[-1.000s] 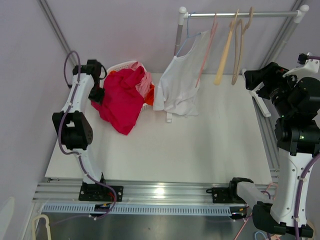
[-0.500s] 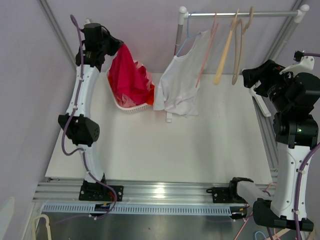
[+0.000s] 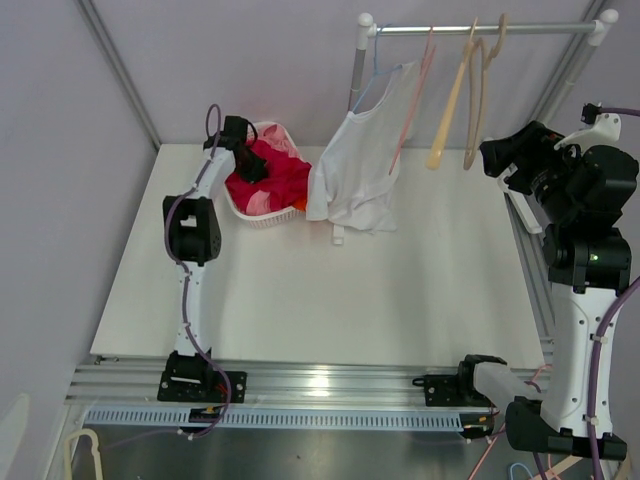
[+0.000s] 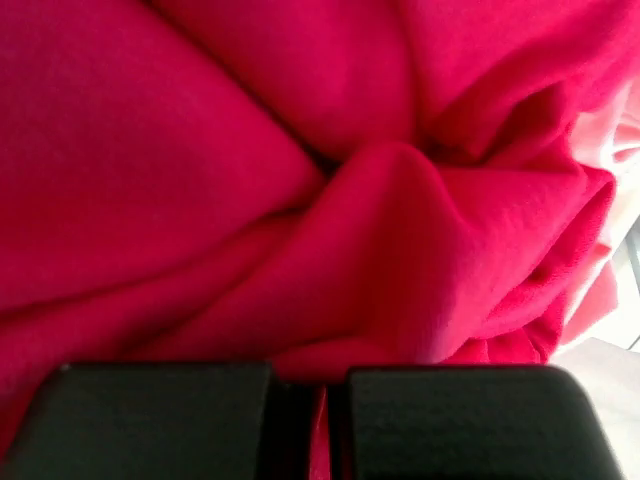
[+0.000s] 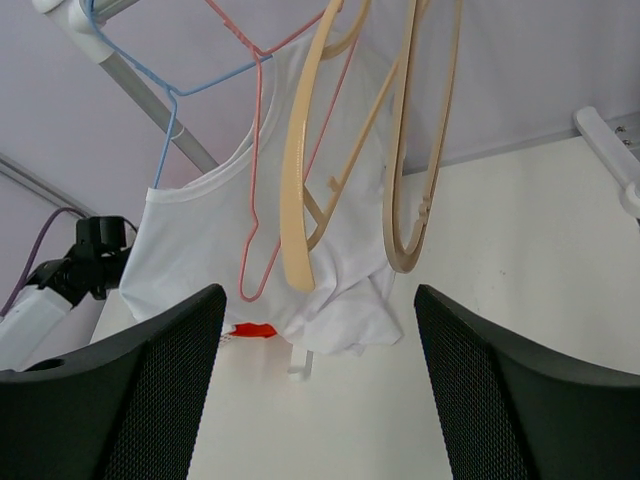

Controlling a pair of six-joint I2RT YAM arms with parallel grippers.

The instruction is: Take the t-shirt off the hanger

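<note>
A white t-shirt [image 3: 355, 170] hangs on a blue wire hanger [image 3: 378, 78] at the left end of the rail, its hem bunched on the table. The right wrist view shows the t-shirt [image 5: 215, 255] and the blue hanger [image 5: 170, 110] from below. My right gripper [image 3: 497, 156] is open in the air to the right of the hangers, pointing at them; nothing lies between its jaws [image 5: 320, 400]. My left gripper [image 3: 250, 165] is down in the basket, shut on a fold of red garment [image 4: 330, 200] that fills its view.
A white basket [image 3: 262, 218] at the back left holds the red garment [image 3: 275, 172] and something orange [image 3: 298, 205]. An empty pink hanger [image 3: 420, 90] and two wooden hangers [image 3: 455, 100] hang on the rail [image 3: 480, 30]. The white end of the rack's foot shows under the t-shirt.
The left arm swung the red garment from over the table up high, then lowered it into the basket. The right gripper has shifted slightly and stays open.
</note>
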